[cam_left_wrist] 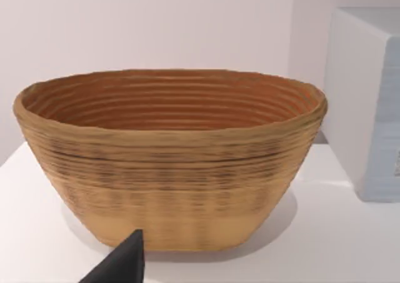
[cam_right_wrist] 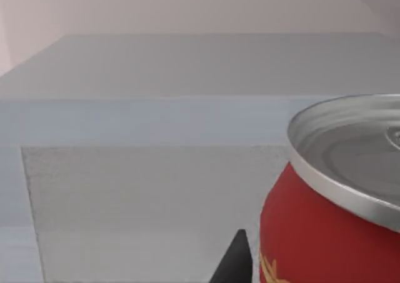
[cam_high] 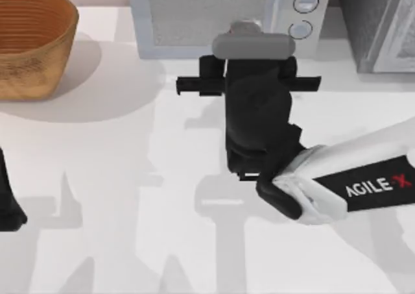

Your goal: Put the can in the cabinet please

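- Right wrist view: the can (cam_right_wrist: pixel 331 208) stands upright just before the microwave (cam_right_wrist: pixel 156 189), near the surface's far edge; right gripper (cam_high: pixel 249 80) level with it, reaching from the front, jaws' state unclear.
- Risk: an off-centre forward approach could topple the can, well short of the cabinet (cam_high: pixel 379 21) at the far right corner.
- Left gripper (cam_left_wrist: pixel 119 264) idles beside the basket (cam_left_wrist: pixel 169 164).

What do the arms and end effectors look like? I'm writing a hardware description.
The right arm has a white shell with a black panel lettered AGILEX in white, the X red. Its wrist and right end effector are matte black and blocky, with a grey camera housing. The left arm is black.
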